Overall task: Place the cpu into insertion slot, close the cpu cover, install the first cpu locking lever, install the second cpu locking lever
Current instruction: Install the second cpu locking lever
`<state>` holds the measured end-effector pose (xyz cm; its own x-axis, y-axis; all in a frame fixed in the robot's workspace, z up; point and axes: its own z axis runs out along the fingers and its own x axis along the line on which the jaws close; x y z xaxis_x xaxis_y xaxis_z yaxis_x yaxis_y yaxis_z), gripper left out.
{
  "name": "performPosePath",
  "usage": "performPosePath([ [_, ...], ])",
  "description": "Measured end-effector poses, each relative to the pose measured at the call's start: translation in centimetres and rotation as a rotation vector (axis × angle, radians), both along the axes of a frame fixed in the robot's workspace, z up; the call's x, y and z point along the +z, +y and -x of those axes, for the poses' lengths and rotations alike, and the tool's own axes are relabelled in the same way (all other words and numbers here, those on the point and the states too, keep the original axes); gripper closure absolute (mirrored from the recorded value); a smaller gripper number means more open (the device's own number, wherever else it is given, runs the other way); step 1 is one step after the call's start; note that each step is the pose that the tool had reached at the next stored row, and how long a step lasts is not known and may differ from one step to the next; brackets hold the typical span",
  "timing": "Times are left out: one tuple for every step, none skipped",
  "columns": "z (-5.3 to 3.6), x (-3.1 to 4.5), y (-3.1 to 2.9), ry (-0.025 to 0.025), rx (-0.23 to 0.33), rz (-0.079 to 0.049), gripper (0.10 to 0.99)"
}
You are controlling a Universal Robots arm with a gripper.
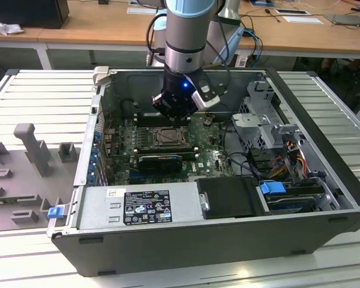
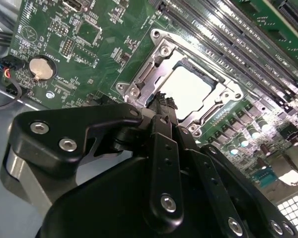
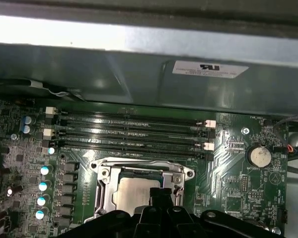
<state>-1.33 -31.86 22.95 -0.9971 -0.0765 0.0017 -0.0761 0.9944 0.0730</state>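
1. The cpu [image 2: 188, 89] lies flat inside the insertion slot [image 2: 154, 39].
2. The cpu cover [image 2: 151, 77] rests over it.
3. The gripper [image 2: 162, 104] hangs just above the slot edge, fingers pressed together, holding nothing.
4. It should push gently, straight down.

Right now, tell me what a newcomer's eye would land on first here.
The gripper hangs inside the open computer case, just above the green motherboard. In both wrist views the pale cpu lies in the insertion slot with the grey cpu cover framing it, beside the long black memory slots.
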Motion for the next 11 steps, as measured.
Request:
performPosePath([
  [0.00, 0.00, -0.08, 0.0000, 0.000, 0.000, 0.980],
  [0.00, 0.00, -0.15, 0.0000, 0.000, 0.000, 0.980],
  [0.00, 0.00, -0.22, 0.0000, 0.000, 0.000, 0.980],
  [0.00, 0.00, -0.30, 0.0000, 0.000, 0.000, 0.980],
  [0.00, 0.00, -0.37, 0.0000, 0.000, 0.000, 0.980],
  [0.00, 0.00, -0.49, 0.0000, 0.000, 0.000, 0.980],
  [0.00, 0.00, -0.56, 0.0000, 0.000, 0.000, 0.980],
  [0.00, 0.00, -0.62, 0.0000, 0.000, 0.000, 0.980],
  [0.00, 0.00, -0.69, 0.0000, 0.000, 0.000, 0.980],
  [0.00, 0.00, -0.75, 0.0000, 0.000, 0.000, 0.980],
  [0.00, 0.00, -0.83, 0.0000, 0.000, 0.000, 0.980],
])
